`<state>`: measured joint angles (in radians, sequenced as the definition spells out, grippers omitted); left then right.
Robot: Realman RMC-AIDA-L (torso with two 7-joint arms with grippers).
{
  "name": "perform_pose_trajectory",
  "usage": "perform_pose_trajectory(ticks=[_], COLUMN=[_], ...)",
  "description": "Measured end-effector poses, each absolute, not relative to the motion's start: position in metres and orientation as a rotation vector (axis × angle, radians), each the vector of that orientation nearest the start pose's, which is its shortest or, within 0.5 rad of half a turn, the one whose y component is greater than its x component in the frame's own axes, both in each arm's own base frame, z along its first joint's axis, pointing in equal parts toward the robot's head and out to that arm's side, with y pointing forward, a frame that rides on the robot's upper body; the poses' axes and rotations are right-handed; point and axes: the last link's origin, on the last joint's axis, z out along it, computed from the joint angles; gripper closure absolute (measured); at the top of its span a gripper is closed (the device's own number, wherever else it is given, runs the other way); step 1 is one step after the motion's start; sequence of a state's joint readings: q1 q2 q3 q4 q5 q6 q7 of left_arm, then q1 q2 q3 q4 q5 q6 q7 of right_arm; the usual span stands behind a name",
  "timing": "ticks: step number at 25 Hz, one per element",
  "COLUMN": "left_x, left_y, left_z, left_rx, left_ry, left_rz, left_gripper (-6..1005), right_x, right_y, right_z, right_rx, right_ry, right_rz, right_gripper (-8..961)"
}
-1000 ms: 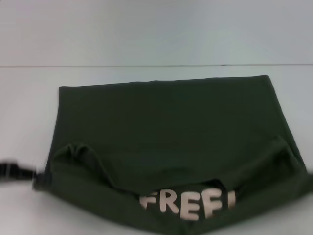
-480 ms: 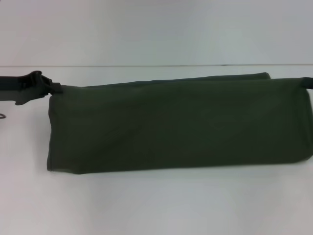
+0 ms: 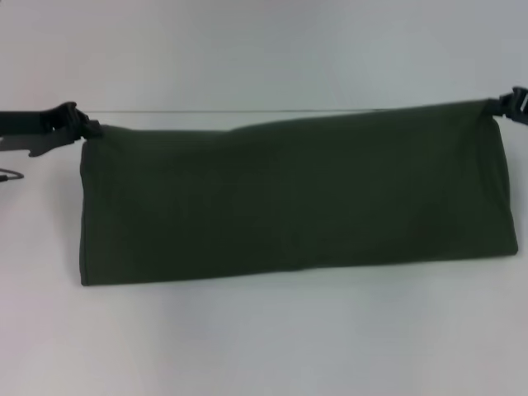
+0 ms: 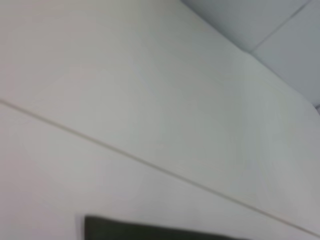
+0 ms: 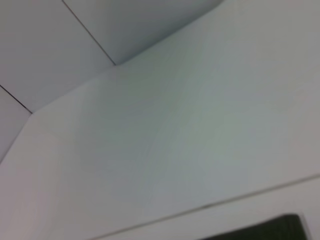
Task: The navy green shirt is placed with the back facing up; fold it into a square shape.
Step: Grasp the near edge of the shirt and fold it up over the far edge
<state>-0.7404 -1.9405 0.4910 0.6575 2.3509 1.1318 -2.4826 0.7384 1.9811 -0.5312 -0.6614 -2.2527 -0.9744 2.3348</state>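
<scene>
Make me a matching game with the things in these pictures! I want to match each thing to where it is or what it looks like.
Things:
1. shirt
2. left gripper
3. right gripper
4. table

Descriptions:
A. pinches the shirt's far right corner
B. white, lies under everything
C. dark green, folded into a long band
D. pinches the shirt's far left corner

Pairs: 1-C, 2-D, 3-A, 4-B

This looks like a plain test room or lab, not a home. A big, smooth white tabletop [image 3: 264, 338] fills most of the head view. Behind it is a bare pale grey wall [image 3: 264, 49] with no pictures or shelves. The wrist views show the same white top and flat grey wall panels [image 5: 50, 50] with thin dark seams between them.
</scene>
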Motion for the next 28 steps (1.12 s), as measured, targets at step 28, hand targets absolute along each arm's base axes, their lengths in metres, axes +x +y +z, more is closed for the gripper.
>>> perform_pose_trajectory(ticks=[28], left_x=[-0.278], left_y=[0.454], left_z=[0.073], left_rx=[-1.776], left_ry=[-1.602], left_rz=[-0.566], left_gripper=[892], right_x=[0.251], right_y=[0.491], right_z=[0.044], right_rx=[-1.779], right_ry=[1.28], right_rz=[0.45], right_gripper=[894])
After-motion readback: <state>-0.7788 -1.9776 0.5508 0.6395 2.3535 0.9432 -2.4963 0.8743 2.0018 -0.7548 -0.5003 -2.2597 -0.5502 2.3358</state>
